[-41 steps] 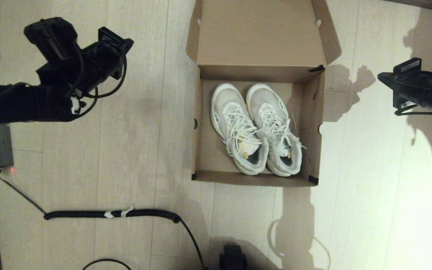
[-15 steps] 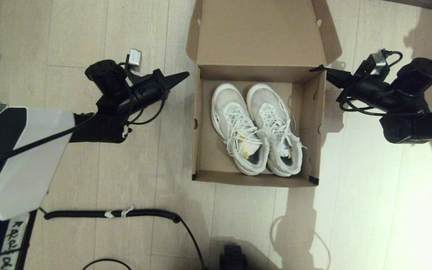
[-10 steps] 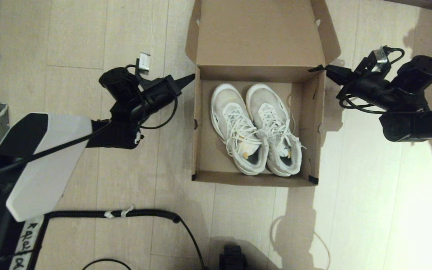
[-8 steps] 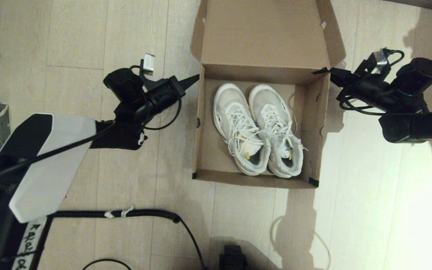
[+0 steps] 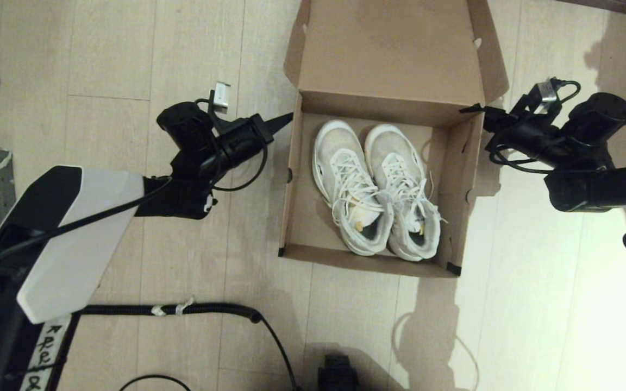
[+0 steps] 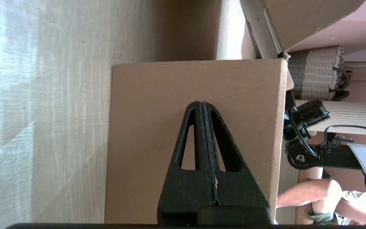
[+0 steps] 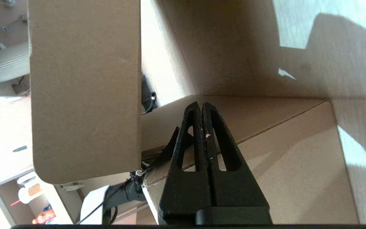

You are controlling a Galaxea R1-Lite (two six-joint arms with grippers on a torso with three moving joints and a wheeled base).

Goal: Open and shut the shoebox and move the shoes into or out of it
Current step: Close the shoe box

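Pale wood floor (image 5: 182, 49) under open shoebox (image 5: 389, 49) holding shoes (image 5: 375, 190); left gripper (image 5: 286, 118) and right gripper (image 5: 468, 109) flanking far corners, jaws closed, empty.

The head camera looks straight down on the open shoebox (image 5: 378, 179) from well above. Each wrist camera sits close behind its closed fingers, facing an outer box wall from opposite sides, apparently near floor level.

Plain brown shoebox (image 5: 294, 217), white and light-grey shoes (image 5: 375, 187), pale wood-grain floor (image 5: 101, 49).
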